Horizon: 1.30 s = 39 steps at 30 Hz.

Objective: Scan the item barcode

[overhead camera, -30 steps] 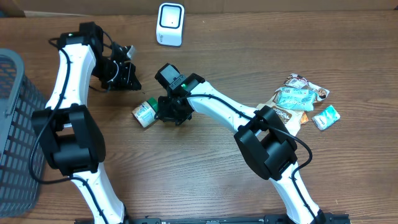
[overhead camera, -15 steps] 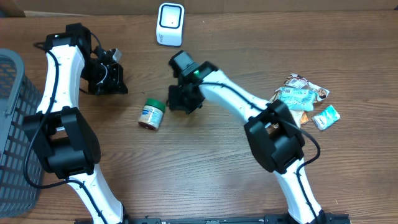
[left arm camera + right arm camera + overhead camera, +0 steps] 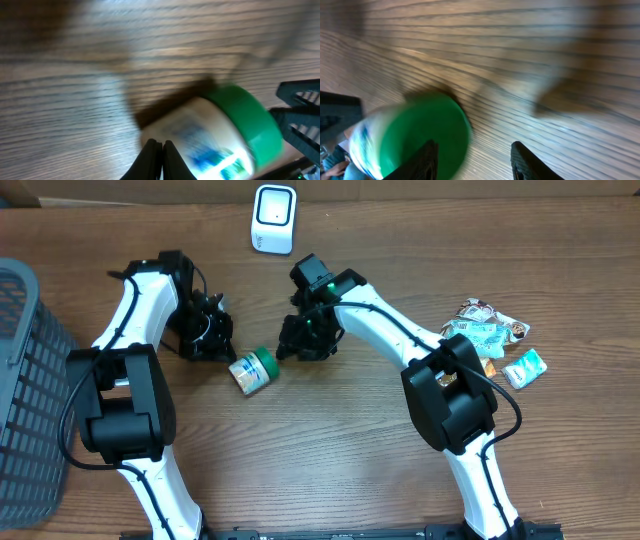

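Since the earlier picture, your left gripper (image 3: 220,346) has swung in toward the middle of the table. It now sits just beside the jar (image 3: 251,370). The jar has turned too. Your right gripper (image 3: 297,345) has shifted a little, and its fingers have opened up.

The jar is white with a green lid (image 3: 263,363). It lies on its side on the brown table (image 3: 330,450), between your two grippers. The lid points toward your right gripper. Neither gripper holds the jar.

In your left wrist camera, the two fingers (image 3: 150,156) are pressed tight together with nothing between them. The jar (image 3: 200,135) is very close, just past the tips. The picture is blurry, so you cannot tell if they touch it.

In your right wrist camera, the fingers (image 3: 422,162) are spread apart, and wood and the edge of the green lid show in the gap. The green lid (image 3: 435,125) fills the lower left, right by the finger on that side of the picture. It is too blurry to tell if that finger touches it.

The white scanner (image 3: 273,218) stands at the far edge of the table, well apart from the jar. A grey basket (image 3: 25,380) sits at the left edge. Some snack packets (image 3: 485,338) lie in a pile on the right.
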Motion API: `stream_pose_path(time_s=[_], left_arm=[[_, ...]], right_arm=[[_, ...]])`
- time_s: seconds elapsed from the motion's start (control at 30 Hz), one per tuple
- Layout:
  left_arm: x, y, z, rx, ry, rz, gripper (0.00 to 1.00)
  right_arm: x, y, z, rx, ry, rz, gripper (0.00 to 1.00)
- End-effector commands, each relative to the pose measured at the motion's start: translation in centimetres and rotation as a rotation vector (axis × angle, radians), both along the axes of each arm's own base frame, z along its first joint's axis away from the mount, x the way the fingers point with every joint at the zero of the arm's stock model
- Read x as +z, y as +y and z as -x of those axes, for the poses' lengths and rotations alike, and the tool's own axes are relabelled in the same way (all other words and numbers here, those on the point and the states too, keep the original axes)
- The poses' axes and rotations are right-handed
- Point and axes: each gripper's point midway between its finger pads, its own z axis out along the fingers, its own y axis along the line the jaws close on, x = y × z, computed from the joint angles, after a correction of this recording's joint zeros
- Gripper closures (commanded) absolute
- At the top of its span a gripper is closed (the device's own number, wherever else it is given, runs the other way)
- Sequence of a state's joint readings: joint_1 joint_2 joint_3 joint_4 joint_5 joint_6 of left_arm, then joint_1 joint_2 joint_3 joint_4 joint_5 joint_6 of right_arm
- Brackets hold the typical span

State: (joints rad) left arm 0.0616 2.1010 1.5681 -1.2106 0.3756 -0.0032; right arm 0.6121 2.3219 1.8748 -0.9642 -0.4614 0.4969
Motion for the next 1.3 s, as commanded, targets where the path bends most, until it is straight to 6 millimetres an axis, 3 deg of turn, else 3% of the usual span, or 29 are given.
stream_pose_path(time_s=[0.0, 0.17, 0.33, 0.5, 0.57, 0.63, 0.83, 0.93, 1.27], left_arm=[[-0.4, 1.1, 0.4, 0.022, 0.012, -0.05, 0.95], [-0.7, 1.7, -0.3, -0.015, -0.034, -0.084, 0.94], [-0.4, 1.3, 0.7, -0.065, -0.008, -0.058, 0.93], [-0.5, 2.1, -0.2, -0.111, -0.06, -0.072, 0.67], [-0.6, 2.2, -1.0, -0.118, -0.098, -0.074, 0.62], [-0.6, 2.3, -1.2, -0.133, -0.111, -0.074, 0.64], [-0.5, 1.6, -0.1, -0.153, -0.068, -0.067, 0.87], [-0.7, 1.6, 0.4, -0.131, -0.042, -0.074, 0.92], [-1.9, 1.3, 0.3, -0.084, -0.046, -0.077, 0.96]], right_arm=[[0.3, 0.7, 0.3, 0.018, -0.04, 0.001, 0.55], [-0.8, 0.3, 0.0, -0.016, -0.071, 0.081, 0.57], [-0.9, -1.3, 0.0, -0.03, -0.028, 0.101, 0.61], [-0.1, -2.7, 0.7, -0.002, 0.08, 0.016, 0.61], [-0.1, -3.2, 1.1, 0.0, 0.106, 0.022, 0.62], [-0.2, -3.3, 1.5, 0.005, 0.118, 0.03, 0.64], [-0.7, -1.2, 2.4, 0.04, 0.066, 0.058, 0.71], [-1.0, -0.2, 2.5, 0.03, 0.036, 0.081, 0.76], [-1.5, 1.2, 1.2, 0.007, -0.102, 0.138, 0.77]])
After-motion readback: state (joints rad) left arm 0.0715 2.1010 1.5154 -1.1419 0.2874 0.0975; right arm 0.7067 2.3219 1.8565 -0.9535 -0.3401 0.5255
